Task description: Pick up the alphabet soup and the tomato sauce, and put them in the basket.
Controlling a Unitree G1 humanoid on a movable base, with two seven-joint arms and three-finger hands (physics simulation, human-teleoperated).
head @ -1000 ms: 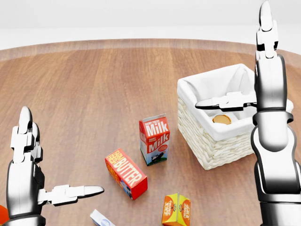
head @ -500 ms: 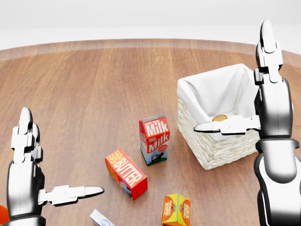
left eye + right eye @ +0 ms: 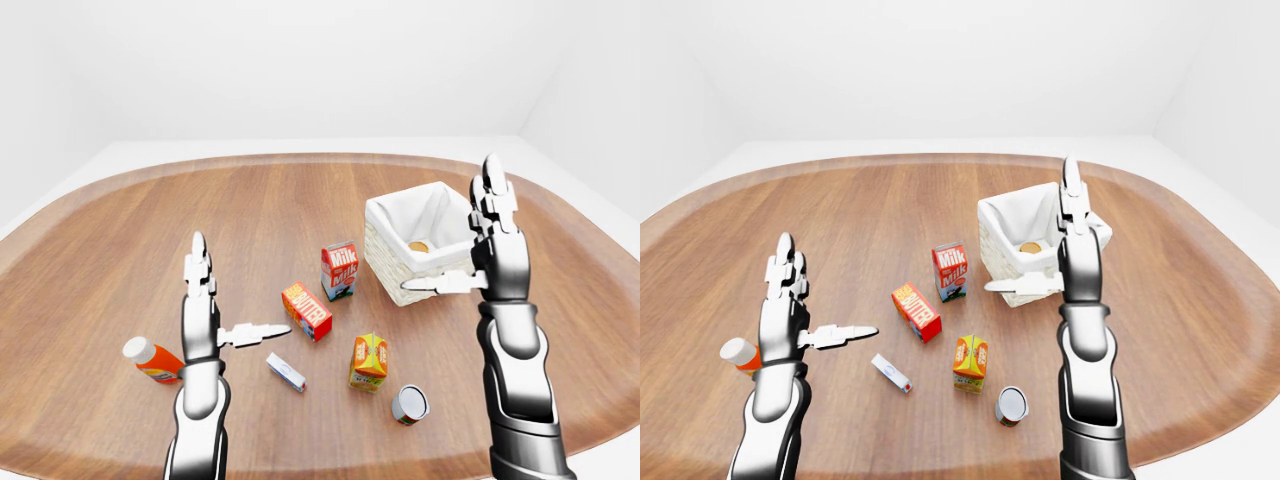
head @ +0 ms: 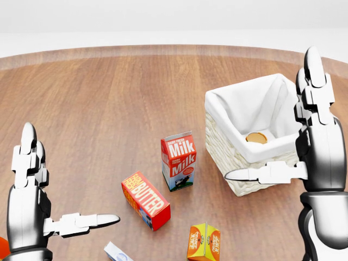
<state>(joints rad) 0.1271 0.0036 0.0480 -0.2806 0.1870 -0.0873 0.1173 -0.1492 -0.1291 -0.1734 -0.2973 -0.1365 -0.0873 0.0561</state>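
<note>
Both chrome hands held open above a wooden table strewn with groceries.

The right hand stands with fingers spread just beside the white-lined wicker basket, where one round tan can top shows inside; which can it is cannot be told. The left hand grips nothing. A silver-topped can lies near the orange juice carton, well apart from the basket.
</note>
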